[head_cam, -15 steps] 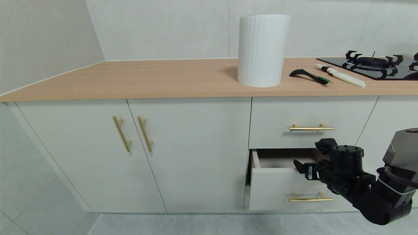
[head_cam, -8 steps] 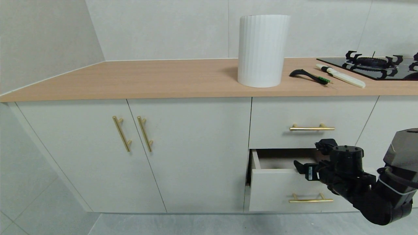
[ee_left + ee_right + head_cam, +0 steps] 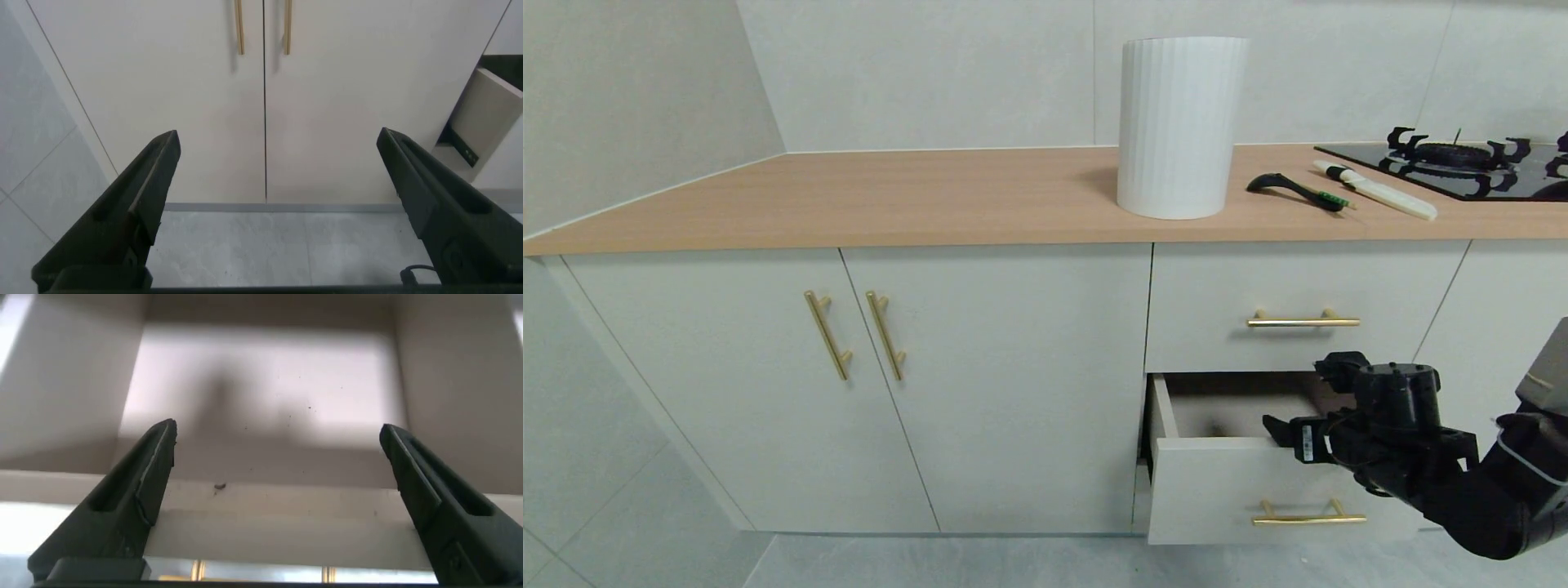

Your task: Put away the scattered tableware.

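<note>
A black utensil [image 3: 1294,190] with a green part and a white knife [image 3: 1380,193] lie on the wooden counter [image 3: 931,196], to the right of a tall white ribbed container [image 3: 1181,126]. Below them the lower drawer [image 3: 1233,490] stands partly pulled out, and its inside [image 3: 270,384] looks bare. My right gripper [image 3: 1297,394] is open at the drawer's front top edge [image 3: 270,506], its fingers [image 3: 139,490] straddling the opening. My left gripper [image 3: 278,139] is open and holds nothing, low in front of the cabinet doors [image 3: 263,98].
A gas hob [image 3: 1462,163] sits at the counter's far right. The upper drawer [image 3: 1303,302] above the open one is closed. Double cabinet doors with gold handles [image 3: 854,335] lie to the left. Grey tiled floor [image 3: 245,245] runs along the cabinet base.
The lower drawer has slid further out toward me, and my right gripper has drawn back and slightly down with its front edge.
</note>
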